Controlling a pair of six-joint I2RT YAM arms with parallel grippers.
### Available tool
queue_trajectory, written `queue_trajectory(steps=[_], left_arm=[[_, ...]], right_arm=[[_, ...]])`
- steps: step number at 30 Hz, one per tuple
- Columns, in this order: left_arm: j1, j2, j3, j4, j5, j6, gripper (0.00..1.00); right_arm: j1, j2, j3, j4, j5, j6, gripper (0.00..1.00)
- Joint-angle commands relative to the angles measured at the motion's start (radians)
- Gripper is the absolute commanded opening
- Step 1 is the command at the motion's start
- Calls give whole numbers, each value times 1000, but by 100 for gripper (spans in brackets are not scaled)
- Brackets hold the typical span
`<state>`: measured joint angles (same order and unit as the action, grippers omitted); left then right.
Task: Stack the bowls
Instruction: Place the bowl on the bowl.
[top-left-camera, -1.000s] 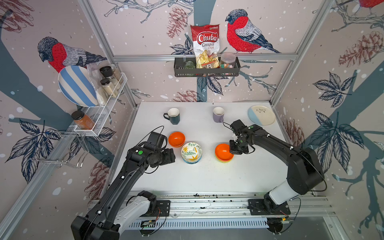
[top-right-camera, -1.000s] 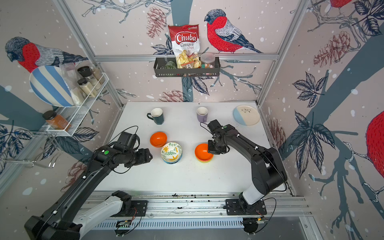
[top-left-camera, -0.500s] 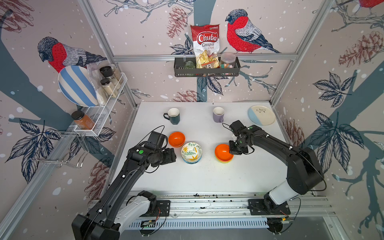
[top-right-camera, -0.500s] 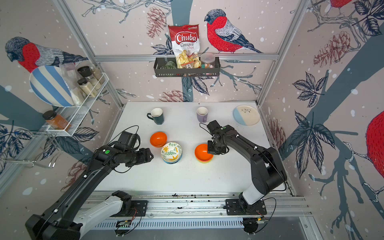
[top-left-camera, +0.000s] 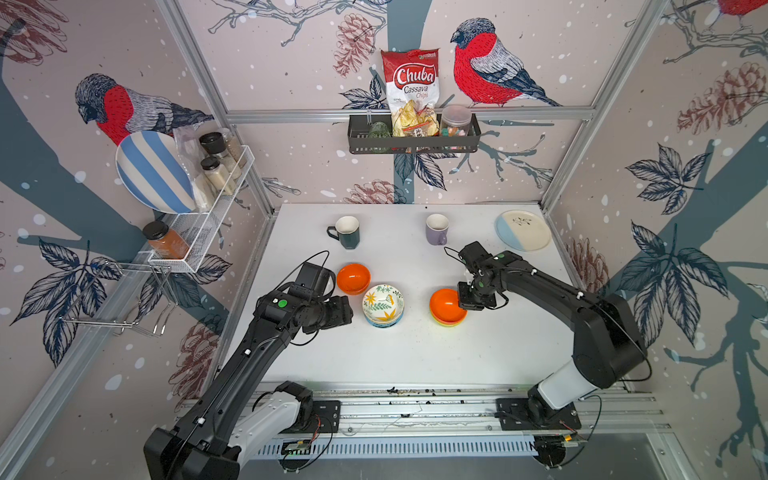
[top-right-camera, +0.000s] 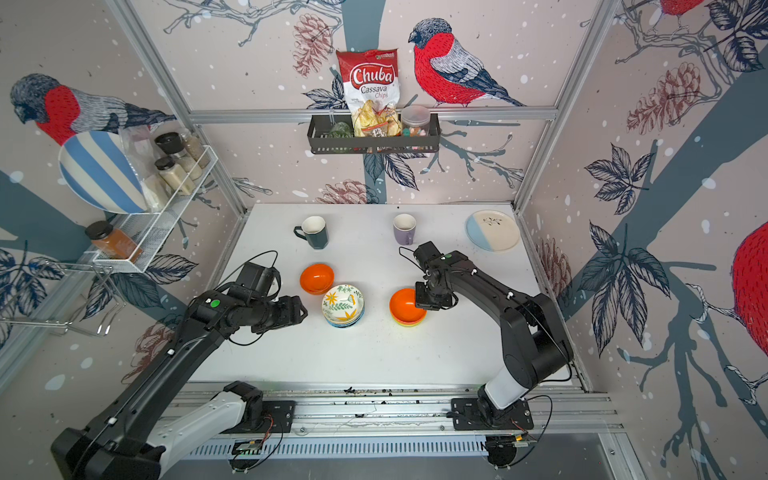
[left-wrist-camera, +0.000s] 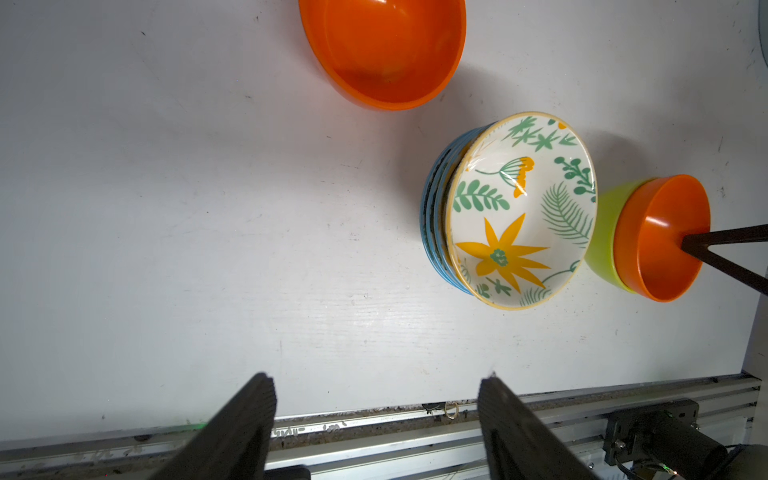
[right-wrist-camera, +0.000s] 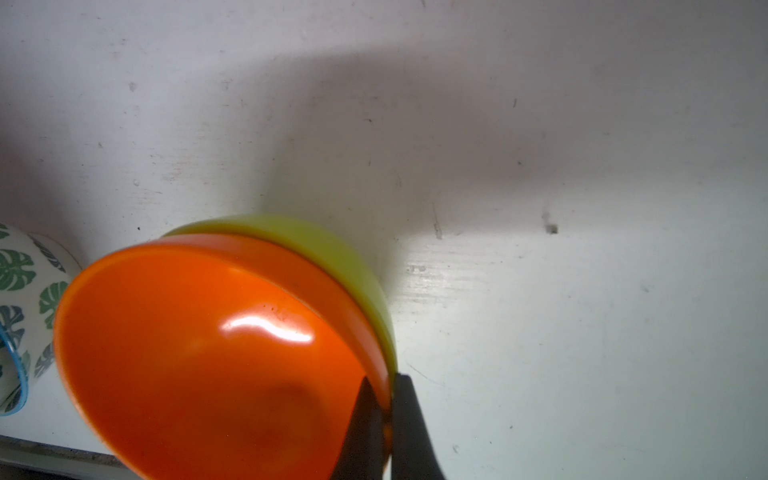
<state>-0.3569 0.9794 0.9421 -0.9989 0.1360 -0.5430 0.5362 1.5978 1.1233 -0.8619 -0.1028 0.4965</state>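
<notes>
Both top views, bowls: three spots on the white table (top-left-camera: 415, 357). The lone orange bowl (top-left-camera: 353, 278) sits by itself. The floral bowl (top-left-camera: 382, 302) tops a pile just beside it. The nested orange bowl (top-left-camera: 444, 305) sits inside the lime bowl (top-left-camera: 451, 323), a bit apart on the right arm's side.
Both top views, arms: the right gripper (top-right-camera: 417, 297) is down on the nested orange bowl's rim. The left gripper (top-left-camera: 338, 313) hangs near the pile, and its fingers are hidden from up here tbh.
Both top views, back row: teal mug (top-left-camera: 347, 232), lilac mug (top-left-camera: 437, 229) and cream-and-blue plate (top-left-camera: 523, 230), all well apart from the bowls.
Left wrist, fingers: the left gripper's fingers (left-wrist-camera: 245, 419) are spread wide with nothing between them, just bare table.
Left wrist, bowls: the floral bowl rests on blue-edged bowls (left-wrist-camera: 432, 216), can't count them. Past it, two dark fingers pinch the nested orange bowl's rim.
Right wrist, fingers: narrow gap, one finger inside the nested orange bowl and one outside, clamped on its rim. Can't tell if the lime bowl's wall is caught too.
Right wrist, bowls: the orange one sits in the lime one with its upper band sticking out. A leaf-print bowl (right-wrist-camera: 25, 291) peeks in at the frame edge.
</notes>
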Motion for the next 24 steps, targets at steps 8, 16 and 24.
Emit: queue_trajectory(steps=[8, 16, 24], left_arm=[[3, 7, -1, 13, 13, 16, 79], [3, 11, -2, 13, 13, 17, 79], [3, 12, -1, 13, 12, 17, 79]], right_arm=[[2, 10, -7, 8, 2, -10, 0], [2, 10, -9, 2, -1, -12, 3], [2, 4, -8, -5, -12, -14, 11]])
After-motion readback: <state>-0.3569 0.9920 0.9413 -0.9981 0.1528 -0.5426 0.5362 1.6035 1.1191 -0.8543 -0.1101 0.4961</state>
